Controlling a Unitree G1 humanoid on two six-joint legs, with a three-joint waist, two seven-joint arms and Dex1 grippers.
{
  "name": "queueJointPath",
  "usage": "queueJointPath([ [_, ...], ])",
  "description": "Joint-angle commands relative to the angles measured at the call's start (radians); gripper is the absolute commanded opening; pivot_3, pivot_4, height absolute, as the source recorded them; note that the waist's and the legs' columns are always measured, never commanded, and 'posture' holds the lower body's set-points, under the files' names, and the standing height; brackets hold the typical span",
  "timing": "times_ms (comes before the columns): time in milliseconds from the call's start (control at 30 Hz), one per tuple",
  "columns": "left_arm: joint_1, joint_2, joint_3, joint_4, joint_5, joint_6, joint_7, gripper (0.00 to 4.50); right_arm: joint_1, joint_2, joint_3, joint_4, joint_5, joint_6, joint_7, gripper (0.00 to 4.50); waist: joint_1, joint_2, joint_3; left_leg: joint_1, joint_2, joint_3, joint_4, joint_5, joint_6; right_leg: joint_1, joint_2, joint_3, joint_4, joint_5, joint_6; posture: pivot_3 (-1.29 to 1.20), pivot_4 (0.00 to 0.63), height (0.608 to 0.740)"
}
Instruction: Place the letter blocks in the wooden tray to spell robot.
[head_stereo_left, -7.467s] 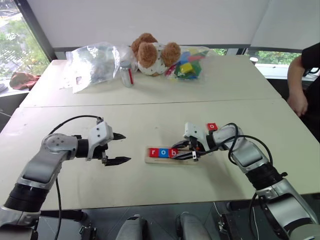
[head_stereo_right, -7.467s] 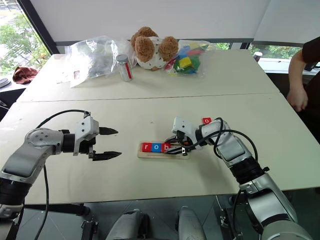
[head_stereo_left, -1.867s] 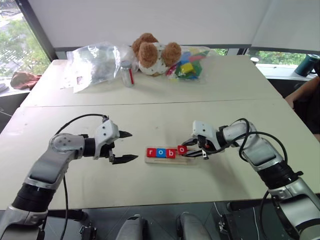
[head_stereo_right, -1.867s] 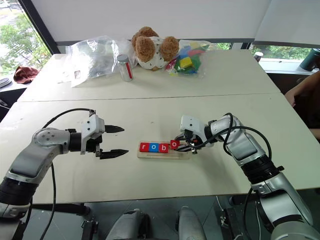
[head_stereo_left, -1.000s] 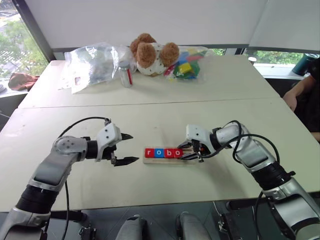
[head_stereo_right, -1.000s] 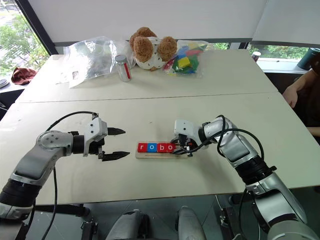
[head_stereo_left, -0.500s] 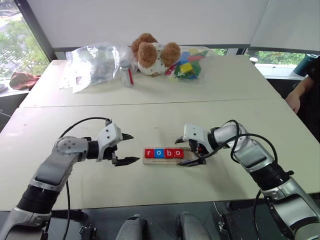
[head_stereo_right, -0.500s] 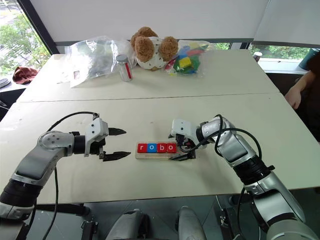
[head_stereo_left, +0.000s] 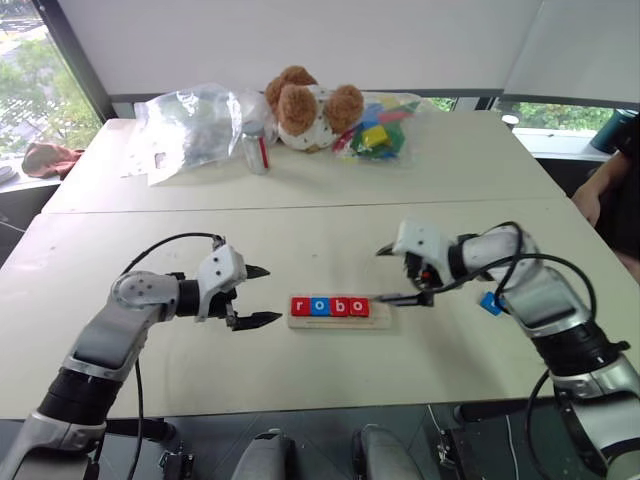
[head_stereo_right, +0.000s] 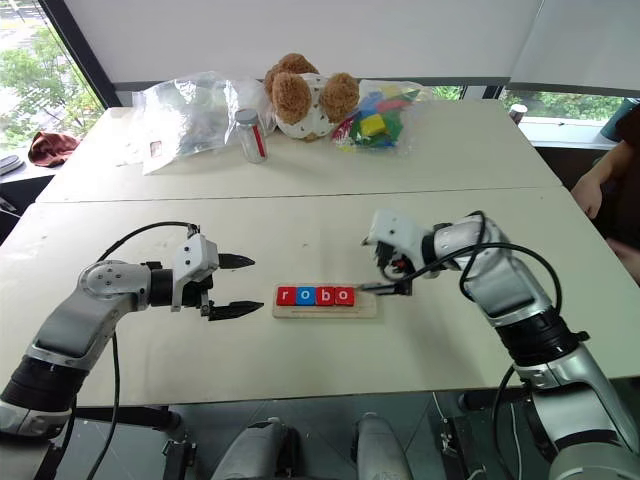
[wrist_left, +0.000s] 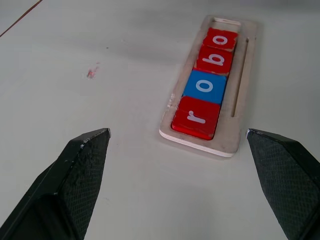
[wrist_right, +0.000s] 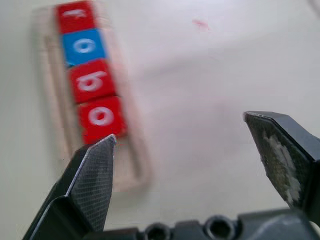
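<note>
Now that the right tool (head_stereo_left: 400, 274) has let go and lifted away, jaws wide and empty, 4 letter blocks (head_stereo_left: 329, 306) reading "robo" sit in the wooden tray (head_stereo_left: 382, 319) between it and the wide-open left tool (head_stereo_left: 262, 295); 1 slot remains.

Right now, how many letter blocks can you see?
5. Four sit side by side in the wooden tray: red r, blue o, red b, red o. A fifth block, blue, lies on the table beside the right forearm; its letter is unreadable.
</note>
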Motion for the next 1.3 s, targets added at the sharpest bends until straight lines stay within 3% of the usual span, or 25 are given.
queueJointPath([
  [33, -0.051, -0.015, 0.011, -0.067, -0.045, 0.032, 0.000, 4.50, 0.012, 0.097, -0.177, -0.086, -0.073, 0.267, -0.310, 4.47, 0.001, 0.000, 0.000, 0.000, 0.000, 0.000, 0.000, 0.000, 0.000, 0.000, 0.000, 0.000, 0.000, 0.000, 0.000, 0.00, 0.150, 0.740],
  [133, -0.101, -0.043, -0.026, -0.052, -0.042, 0.033, -0.012, 4.50, 0.024, 0.271, -0.322, -0.249, -0.174, 0.495, -0.582, 4.47, 0.000, 0.001, -0.001, -0.001, 0.000, 0.000, 0.000, 0.002, -0.004, -0.001, 0.000, 0.000, 0.001, 0.000, 0.000, 0.00, 0.150, 0.740],
  [267, -0.154, -0.079, -0.068, 0.026, -0.022, -0.003, -0.045, 4.50, 0.124, 0.490, -0.380, -0.513, -0.276, 0.674, -0.797, 4.47, 0.000, 0.002, -0.001, -0.003, 0.000, 0.000, -0.001, 0.005, -0.008, -0.004, 0.001, 0.000, 0.002, 0.000, 0.000, 0.00, 0.150, 0.740],
  [367, -0.186, -0.096, -0.095, 0.092, 0.001, -0.043, -0.073, 4.50, 0.238, 0.627, -0.369, -0.645, -0.328, 0.754, -0.905, 4.47, -0.001, 0.002, -0.002, -0.003, 0.000, -0.001, -0.002, 0.005, -0.008, -0.005, 0.003, 0.000, 0.003, 0.000, 0.000, 0.00, 0.150, 0.740],
  [500, -0.208, -0.114, -0.105, 0.143, 0.018, -0.071, -0.094, 4.50, 0.270, 0.777, -0.434, -0.701, -0.327, 0.836, -0.971, 4.47, -0.006, 0.002, -0.002, -0.004, -0.003, 0.002, 0.001, 0.002, -0.002, -0.005, 0.003, 0.001, 0.004, 0.000, 0.000, 0.00, 0.150, 0.740],
  [1067, -0.135, -0.110, -0.084, 0.100, 0.037, -0.068, -0.055, 4.50, 0.148, 0.882, -0.660, -0.456, -0.205, 0.739, -1.084, 4.47, -0.008, 0.002, -0.002, 0.002, -0.002, 0.000, 0.000, 0.002, -0.002, -0.001, 0.004, 0.000, 0.005, 0.000, 0.000, 0.00, 0.150, 0.740],
  [1167, -0.131, -0.108, -0.079, 0.098, 0.037, -0.067, -0.048, 4.50, 0.150, 0.890, -0.665, -0.435, -0.185, 0.728, -1.104, 3.56, -0.008, 0.002, -0.002, 0.002, -0.001, 0.000, 0.000, 0.002, -0.002, -0.001, 0.003, 0.000, 0.005, 0.000, 0.000, 0.00, 0.150, 0.740],
  [1300, -0.128, -0.104, -0.075, 0.097, 0.037, -0.067, -0.042, 4.50, 0.169, 0.907, -0.640, -0.436, -0.163, 0.731, -1.127, 1.60, -0.008, 0.002, -0.002, 0.002, -0.001, 0.000, 0.000, 0.002, -0.002, -0.001, 0.003, 0.000, 0.005, 0.000, 0.000, 0.00, 0.150, 0.740],
])
